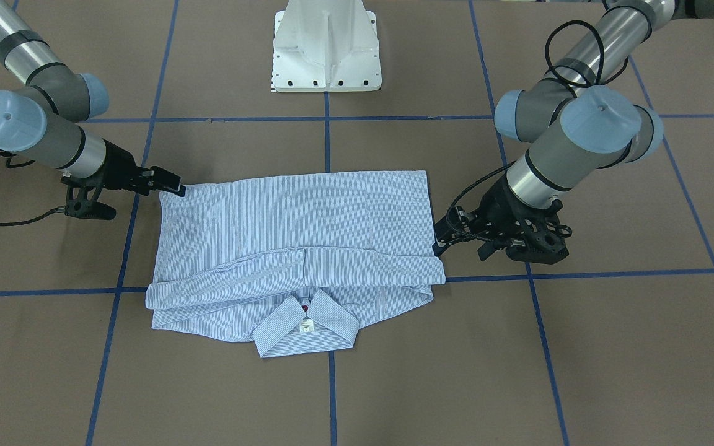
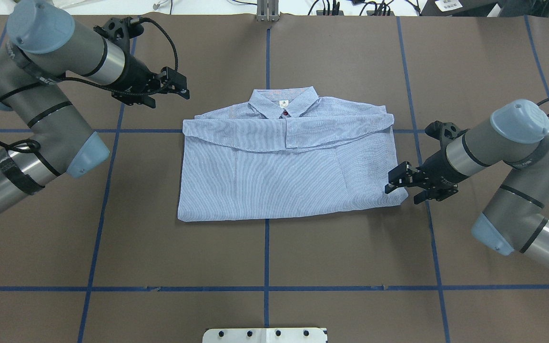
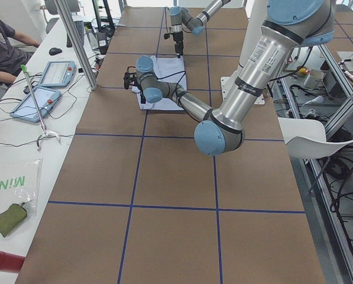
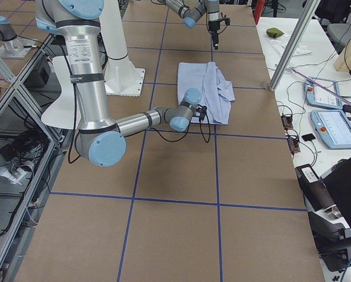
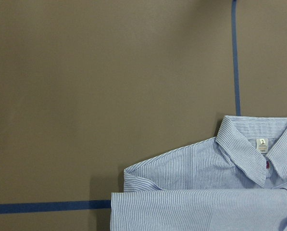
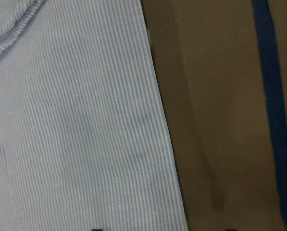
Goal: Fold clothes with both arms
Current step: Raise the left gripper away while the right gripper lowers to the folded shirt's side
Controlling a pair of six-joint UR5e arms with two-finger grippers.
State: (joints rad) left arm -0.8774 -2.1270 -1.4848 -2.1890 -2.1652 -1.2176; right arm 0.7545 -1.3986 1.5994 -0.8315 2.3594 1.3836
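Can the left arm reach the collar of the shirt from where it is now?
Probably yes. The left gripper hangs beside the shoulder corner of the shirt, apart from the cloth. The collar lies uncovered on top, with nothing but the shirt's own shoulder between them.

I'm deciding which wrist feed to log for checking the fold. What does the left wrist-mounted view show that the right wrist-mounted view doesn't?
Only the left wrist view shows the collar, its white neck label, a red button and a folded shoulder corner. Only the right wrist view shows a close-up of the shirt along one straight side edge, with a puckered ridge at the top left. Both show striped fabric lying on the brown table, with blue tape beside it.
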